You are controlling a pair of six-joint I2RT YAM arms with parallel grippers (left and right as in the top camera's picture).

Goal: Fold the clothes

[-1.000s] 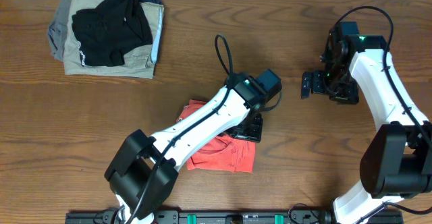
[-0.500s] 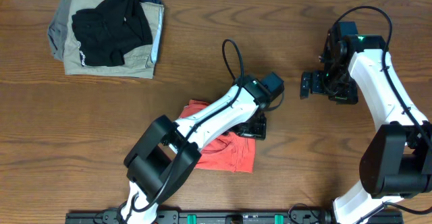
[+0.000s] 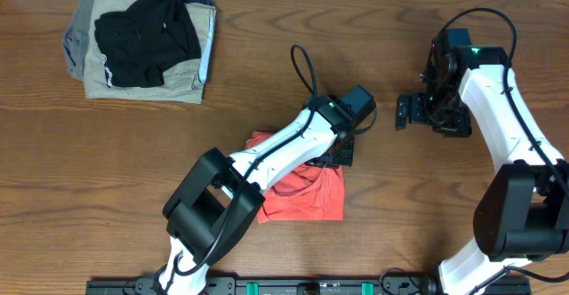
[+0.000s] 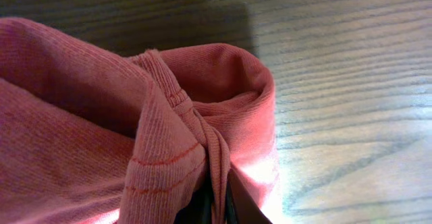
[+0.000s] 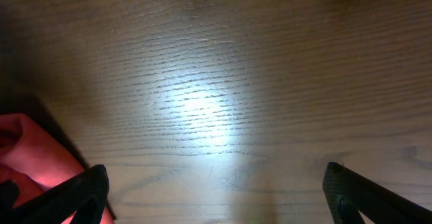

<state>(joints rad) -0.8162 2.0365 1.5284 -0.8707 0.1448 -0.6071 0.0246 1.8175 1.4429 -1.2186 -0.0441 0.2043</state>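
The clothes, a red-orange T-shirt (image 3: 302, 199), lie crumpled in a rough fold on the wooden table at centre front. My left gripper (image 3: 338, 155) sits at the shirt's upper right corner, shut on a bunched, hemmed fold of the red cloth (image 4: 217, 183); in the left wrist view the fold runs down between the dark jaws (image 4: 217, 209). Far off to the right, my right gripper (image 3: 404, 113) hovers over bare wood. It is open, its fingers (image 5: 84, 191) wide apart with nothing between them (image 5: 216, 196). A corner of the shirt (image 5: 30, 153) shows at that view's left edge.
A black garment (image 3: 147, 28) lies on a pile of khaki and grey folded garments (image 3: 89, 68) at the back left corner. The left arm (image 3: 267, 166) stretches across the shirt's left half and hides part of it.
My left gripper has gone from open to shut on the shirt's right edge. The cloth has bunched and shifted a little to the right. The right arm has not moved.
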